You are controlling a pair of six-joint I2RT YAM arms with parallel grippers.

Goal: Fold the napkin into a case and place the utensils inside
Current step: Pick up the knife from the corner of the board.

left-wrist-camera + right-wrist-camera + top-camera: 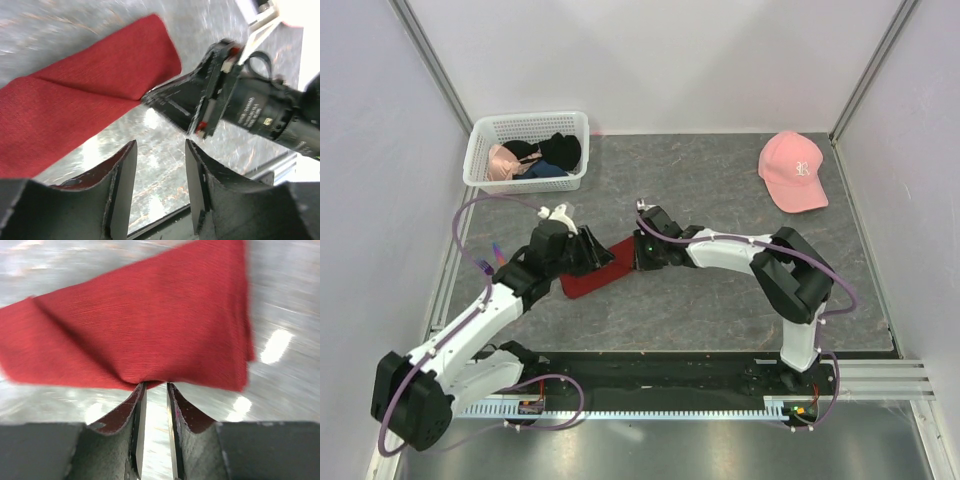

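Note:
The dark red napkin (588, 281) lies folded on the grey table, a crease running across it in the left wrist view (75, 95). My right gripper (638, 256) reaches in from the right, its narrow jaws opening at the napkin's near edge (150, 320), where the cloth puckers at the fingertips (141, 388). That same gripper (149, 98) shows black against the cloth's corner in the left wrist view. My left gripper (160, 146) hovers beside the napkin over bare table, open with nothing between its fingers (125, 165). The utensils are at the left of the table, beside my left arm.
A white basket (480, 150) holding black and pink garments stands at the back left. A pink cap (793, 170) lies at the back right. A black rail (670, 375) runs along the near edge by the arm bases.

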